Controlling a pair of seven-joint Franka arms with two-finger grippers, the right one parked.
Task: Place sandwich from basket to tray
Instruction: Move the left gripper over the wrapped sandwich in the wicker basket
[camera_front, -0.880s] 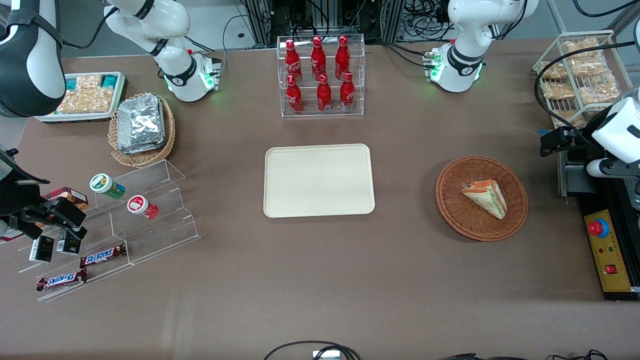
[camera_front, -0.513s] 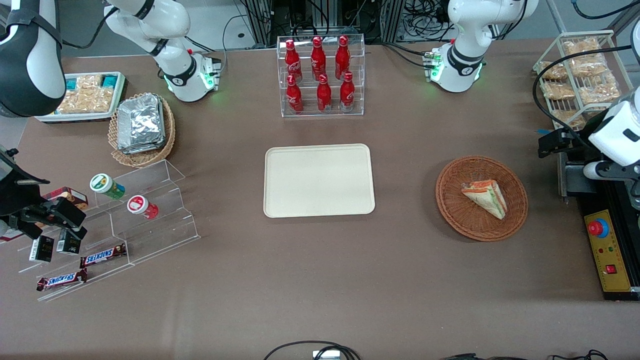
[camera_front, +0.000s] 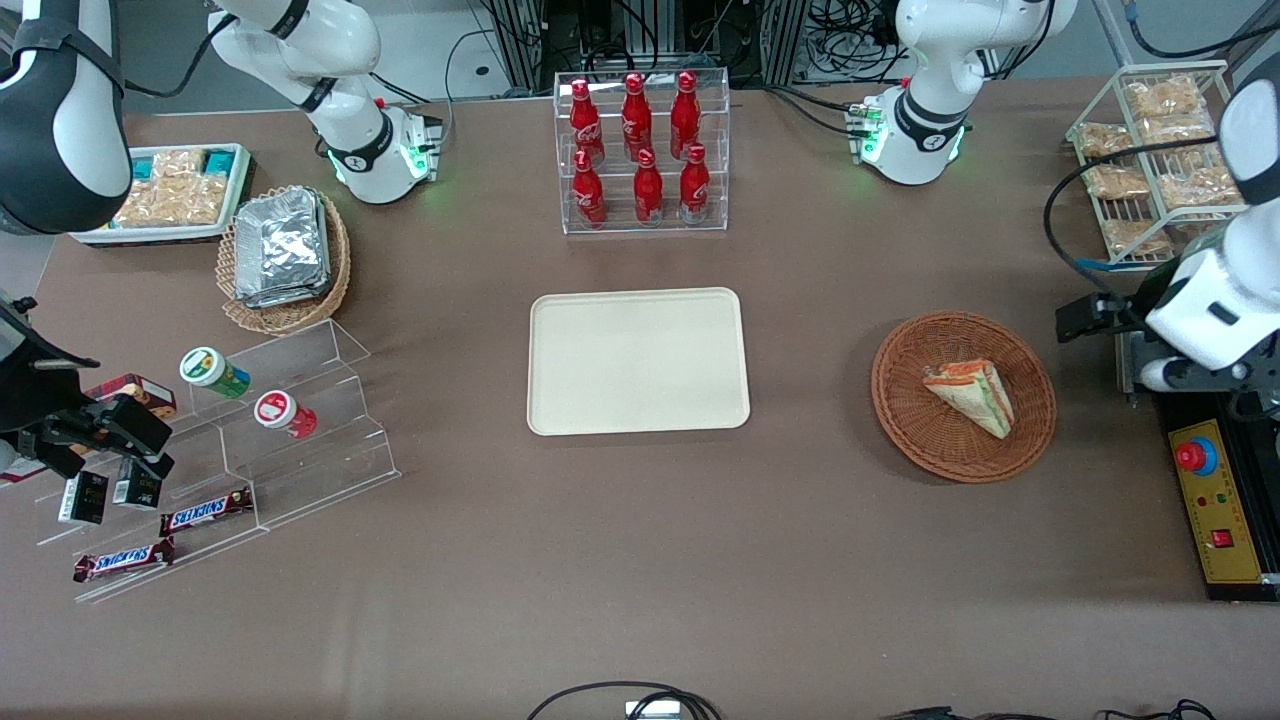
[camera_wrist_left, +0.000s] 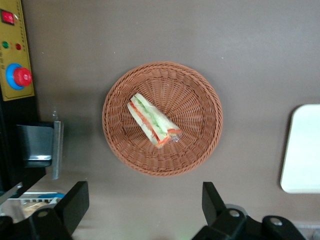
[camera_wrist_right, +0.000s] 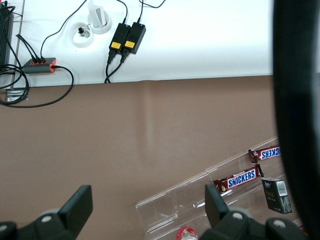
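The sandwich (camera_wrist_left: 152, 125) lies in the basket (camera_wrist_left: 200, 145), long axis diagonal to the finger line. The left gripper (camera_wrist_left: 145, 212), fingers spread and empty, hovers high beside the basket, away from the tray (camera_front: 638, 361).

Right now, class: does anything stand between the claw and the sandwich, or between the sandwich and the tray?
Nothing visible does. The open claw hangs above bare table beside the basket; the sandwich lies uncovered inside. Only bare table separates basket and tray.
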